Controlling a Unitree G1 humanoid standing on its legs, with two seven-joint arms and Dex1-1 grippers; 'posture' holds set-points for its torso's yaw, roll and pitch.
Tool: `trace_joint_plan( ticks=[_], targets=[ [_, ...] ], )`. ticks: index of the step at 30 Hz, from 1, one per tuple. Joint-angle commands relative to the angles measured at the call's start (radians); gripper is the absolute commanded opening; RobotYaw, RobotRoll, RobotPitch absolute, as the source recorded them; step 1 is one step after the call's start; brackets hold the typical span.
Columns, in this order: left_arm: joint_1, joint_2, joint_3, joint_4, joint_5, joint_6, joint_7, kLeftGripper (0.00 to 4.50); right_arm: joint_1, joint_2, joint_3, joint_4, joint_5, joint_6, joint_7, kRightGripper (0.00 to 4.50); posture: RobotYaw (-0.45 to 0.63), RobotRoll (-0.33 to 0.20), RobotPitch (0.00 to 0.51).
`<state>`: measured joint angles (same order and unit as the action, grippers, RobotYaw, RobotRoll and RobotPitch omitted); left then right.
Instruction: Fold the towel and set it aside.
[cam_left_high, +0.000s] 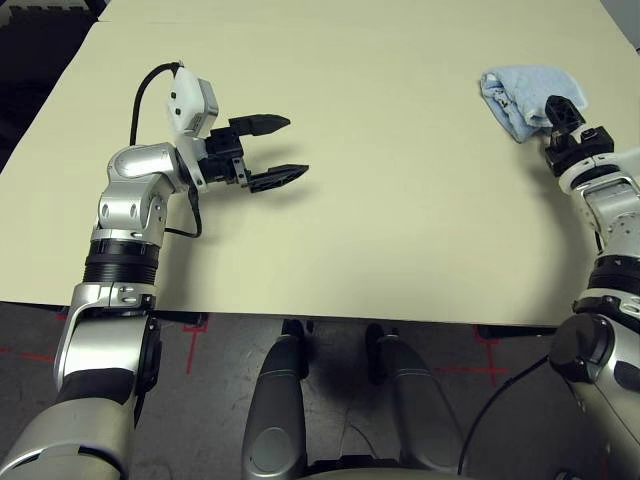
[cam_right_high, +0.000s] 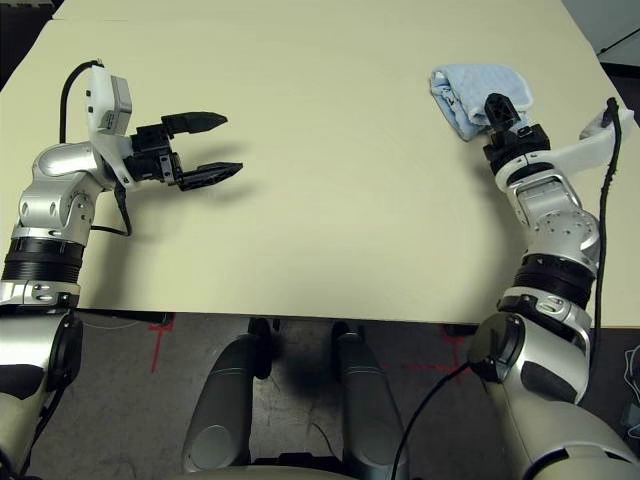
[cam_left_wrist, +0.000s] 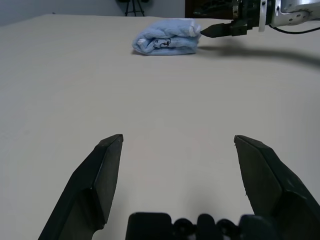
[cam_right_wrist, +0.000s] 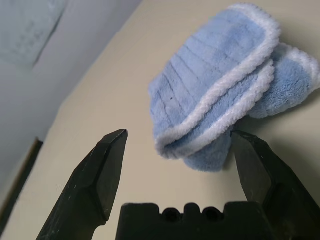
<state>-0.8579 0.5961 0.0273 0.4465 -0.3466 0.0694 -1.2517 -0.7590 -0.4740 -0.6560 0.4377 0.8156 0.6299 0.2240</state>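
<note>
The paired eye views look forward and steeply down from the robot's head over both silver jointed forearms (cam_left_high: 125, 240), sharing the broad cream-coloured tabletop (cam_left_high: 380, 200). Each wrist view looks out low across it along that arm's own fingers: the right from close to the folded light-blue terry towel with white edging (cam_right_wrist: 215, 75), at two o'clock in the eye views, the left from well apart, and both take in that towel.

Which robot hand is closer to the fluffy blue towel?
The right one: the black right hand is open beside the light-blue terry towel. The black left hand is far across the table.
</note>
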Motion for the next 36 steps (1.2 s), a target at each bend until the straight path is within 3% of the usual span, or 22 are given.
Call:
trace_joint_plan(
  ticks=[1,8,11,15,20,26,36],
  targets=[
    [0.006,0.001,-0.008,-0.015,0.01,-0.005,-0.008,4.5,0.027,-0.046,0.017,-0.063,-0.006,0.0,0.054,4.47,0.0,0.0,0.303],
    [0.003,-0.006,-0.01,-0.009,0.012,-0.011,-0.005,4.5,0.008,-0.058,0.15,-0.041,-0.139,-0.279,0.311,4.47,0.0,0.0,0.294],
    [0.002,-0.011,-0.007,-0.014,0.012,-0.011,0.01,4.5,-0.05,-0.025,0.236,0.095,-0.27,-0.512,0.369,4.47,0.02,0.0,0.293],
    [0.004,-0.03,0.006,-0.017,0.022,-0.036,0.071,4.5,-0.143,0.032,0.264,0.316,-0.359,-0.729,0.346,4.47,0.05,0.0,0.291],
    [-0.018,-0.098,0.051,0.018,0.059,-0.078,0.291,4.5,-0.236,0.107,0.286,0.52,-0.445,-0.904,0.249,4.47,0.08,0.0,0.287],
    [-0.062,-0.152,0.097,0.149,0.157,-0.145,0.618,4.5,-0.305,0.138,0.307,0.666,-0.521,-0.967,0.106,4.47,0.09,0.0,0.286],
    [-0.131,-0.175,0.22,0.485,0.2,-0.329,1.043,4.5,-0.342,0.117,0.295,0.78,-0.525,-0.95,0.147,4.47,0.06,0.0,0.272]
  ],
)
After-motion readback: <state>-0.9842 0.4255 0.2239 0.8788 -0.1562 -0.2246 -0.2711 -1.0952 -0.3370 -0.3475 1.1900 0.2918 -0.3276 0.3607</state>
